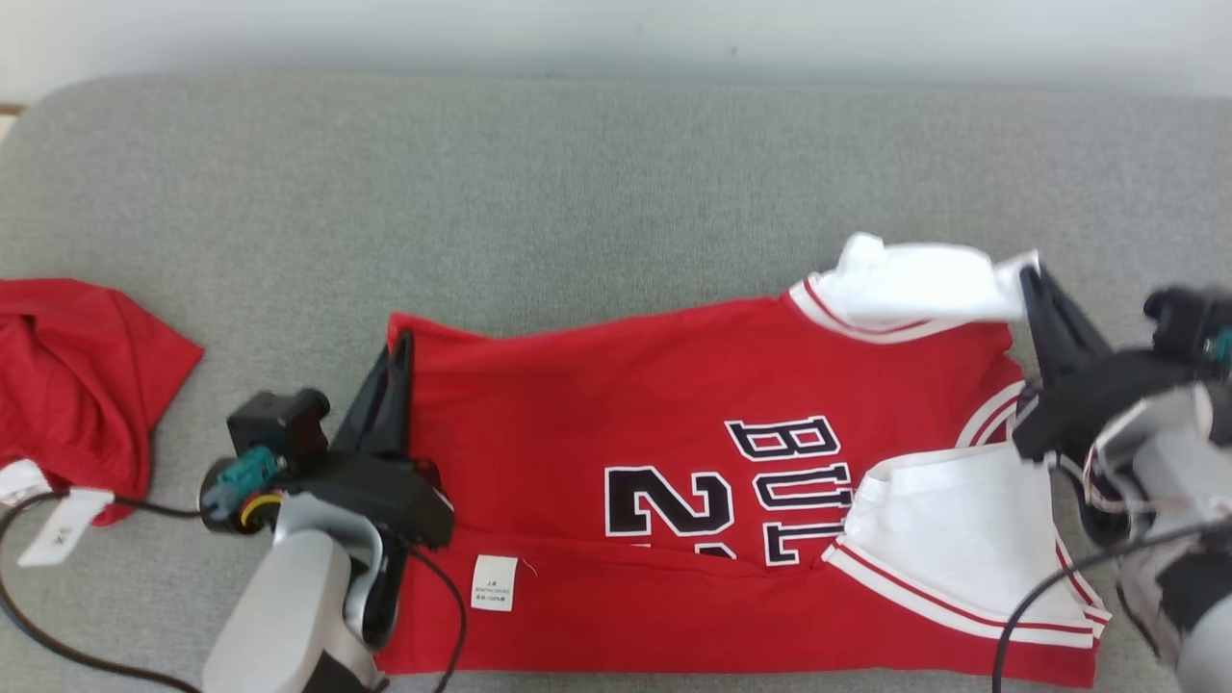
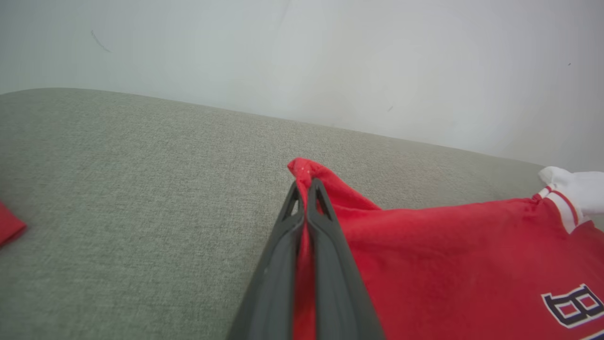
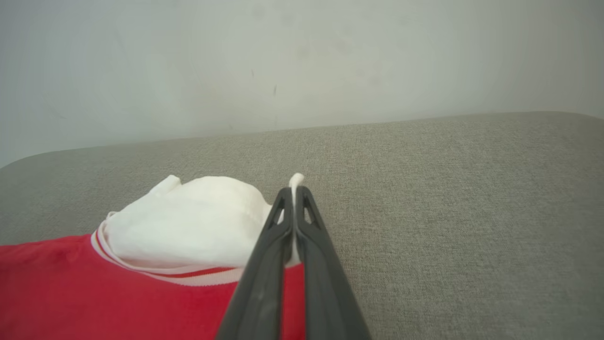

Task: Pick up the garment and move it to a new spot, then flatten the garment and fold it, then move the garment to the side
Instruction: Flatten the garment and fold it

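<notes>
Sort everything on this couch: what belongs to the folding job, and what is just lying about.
In the job: red jersey; left gripper, shut on its red corner; right gripper, shut on its white flap.
Lying about: second red garment, crumpled at the couch's left end.

"BUL" and numeral "2" on the red jersey (image 1: 597, 404)

Grey cushion (image 1: 577, 173) carries jersey (image 1: 626, 404), seemingly another red garment (image 1: 77, 375).

A folded red section (image 1: 948, 520) hides part of the lettering (image 1: 760, 491) on the jersey (image 1: 539, 404).
</notes>
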